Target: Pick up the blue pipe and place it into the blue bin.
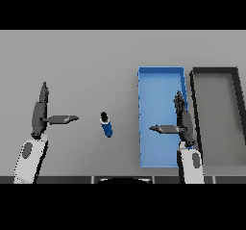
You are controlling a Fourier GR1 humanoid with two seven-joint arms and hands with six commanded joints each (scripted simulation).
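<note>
Blue pipe [106, 124] lies free mid-worktop; right hand [181, 121], fingers apart over the blue bin [161, 80], should approach squarely; left hand [40, 109] likewise spread.

Dark bin [194, 118] at right on grey table [86, 65]

Soft, even light covers the grey table [86, 60], with no glare, no bright spots and no clear direction to it. Shadows are almost missing: only a faint dark edge shows under the blue pipe [106, 125] and along the inner walls of the blue bin [141, 104]. Outlines look slightly soft throughout, and straight edges stay straight near the borders.
</note>
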